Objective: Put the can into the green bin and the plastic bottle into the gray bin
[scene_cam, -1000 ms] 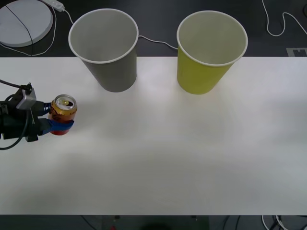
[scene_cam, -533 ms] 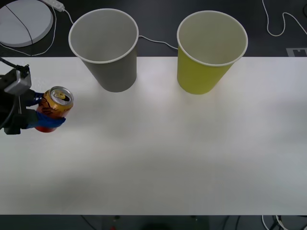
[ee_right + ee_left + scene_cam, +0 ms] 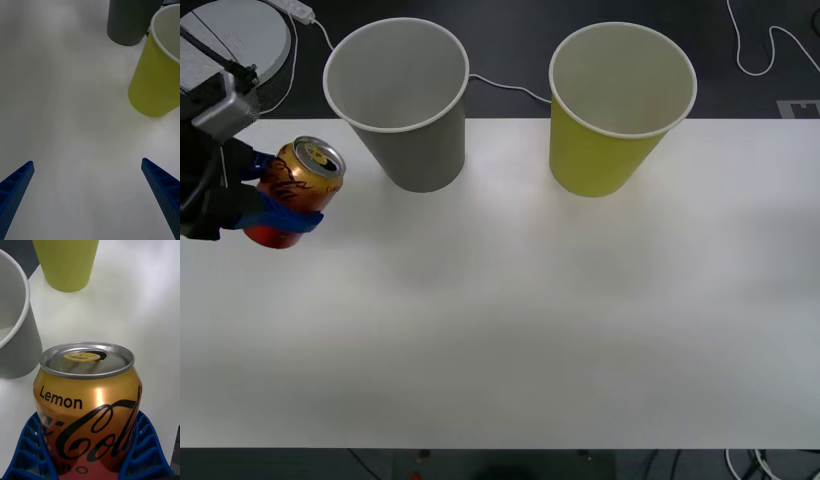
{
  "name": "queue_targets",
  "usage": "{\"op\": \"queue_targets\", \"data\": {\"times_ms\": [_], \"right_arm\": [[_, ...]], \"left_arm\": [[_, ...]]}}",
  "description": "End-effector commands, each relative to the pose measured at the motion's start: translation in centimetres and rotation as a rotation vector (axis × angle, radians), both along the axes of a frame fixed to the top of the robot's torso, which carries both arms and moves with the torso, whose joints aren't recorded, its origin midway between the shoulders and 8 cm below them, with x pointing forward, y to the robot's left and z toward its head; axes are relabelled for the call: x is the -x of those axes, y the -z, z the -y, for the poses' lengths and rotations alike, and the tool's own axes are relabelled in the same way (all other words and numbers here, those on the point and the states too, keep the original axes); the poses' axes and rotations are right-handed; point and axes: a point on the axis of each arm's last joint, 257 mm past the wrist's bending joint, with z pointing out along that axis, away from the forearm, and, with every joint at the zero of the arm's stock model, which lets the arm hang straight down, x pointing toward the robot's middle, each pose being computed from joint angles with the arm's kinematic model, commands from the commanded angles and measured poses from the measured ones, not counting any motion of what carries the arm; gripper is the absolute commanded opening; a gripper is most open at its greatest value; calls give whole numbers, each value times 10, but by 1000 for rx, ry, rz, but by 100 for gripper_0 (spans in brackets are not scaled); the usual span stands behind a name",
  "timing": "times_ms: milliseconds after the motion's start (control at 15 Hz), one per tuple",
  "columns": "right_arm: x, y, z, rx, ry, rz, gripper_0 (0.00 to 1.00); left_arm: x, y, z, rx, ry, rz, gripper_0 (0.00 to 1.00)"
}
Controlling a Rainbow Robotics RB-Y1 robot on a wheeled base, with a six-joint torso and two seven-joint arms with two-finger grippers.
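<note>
1. Tabletop (image 3: 530, 330): one white surface carrying two cups.
2. Cups, two: one gray bin (image 3: 402, 100) and one green bin (image 3: 617, 108), upright, standing apart along the far edge.
3. Can (image 3: 292, 190): one, tilted, at the left edge near the gray bin.
4. Left gripper (image 3: 275, 195): blue fingers clamped on the can.
5. Right gripper (image 3: 90, 198): fingers spread apart above bare tabletop near the green bin.

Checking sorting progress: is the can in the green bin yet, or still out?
Out. The left gripper holds the can at the table's left side; the green bin looks empty.
</note>
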Motion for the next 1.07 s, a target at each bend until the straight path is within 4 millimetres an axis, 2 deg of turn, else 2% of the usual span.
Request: {"op": "queue_targets", "data": {"times_ms": [67, 200, 467, 1067], "right_arm": [[0, 0, 0, 0, 0, 0, 100], [0, 0, 0, 0, 0, 0, 100], [0, 0, 0, 0, 0, 0, 100], [0, 0, 0, 0, 0, 0, 100]], "left_arm": [[-4, -16, 25, -44, 30, -13, 0], [-10, -33, 46, -48, 53, -18, 0], [-33, -69, 92, -38, 98, -14, 0], [-76, -125, 195, -59, 103, 14, 0]]}}
